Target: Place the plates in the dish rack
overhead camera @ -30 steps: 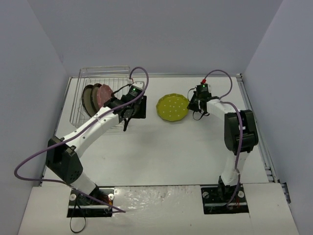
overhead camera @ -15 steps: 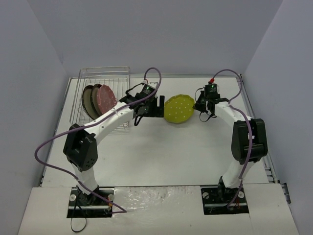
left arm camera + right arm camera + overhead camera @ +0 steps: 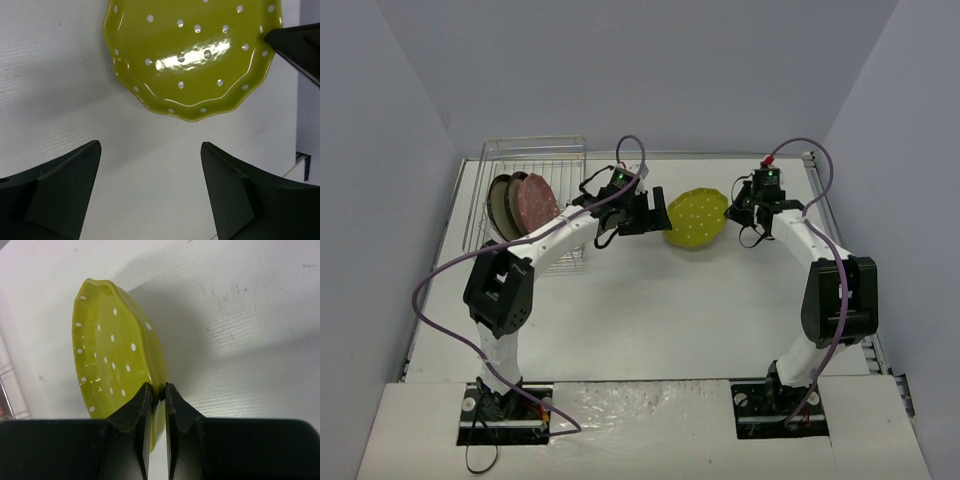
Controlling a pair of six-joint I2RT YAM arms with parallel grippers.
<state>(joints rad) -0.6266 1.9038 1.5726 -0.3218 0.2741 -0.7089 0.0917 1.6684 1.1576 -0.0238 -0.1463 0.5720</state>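
My right gripper (image 3: 733,212) (image 3: 158,390) is shut on the rim of the yellow-green scalloped plate (image 3: 695,218) (image 3: 107,357) with white dots and holds it tilted above the table. My left gripper (image 3: 655,215) (image 3: 151,147) is open and empty, just left of that plate (image 3: 192,55), its jaws wide apart and a short gap away from the rim. The silver wire dish rack (image 3: 525,160) stands at the back left. It holds two dark-rimmed plates (image 3: 507,205) and a pink plate (image 3: 535,202) on edge.
The white table (image 3: 650,310) has a raised rail along its right edge (image 3: 840,230). Purple cables (image 3: 440,275) loop off both arms. The left arm stretches across in front of the rack.
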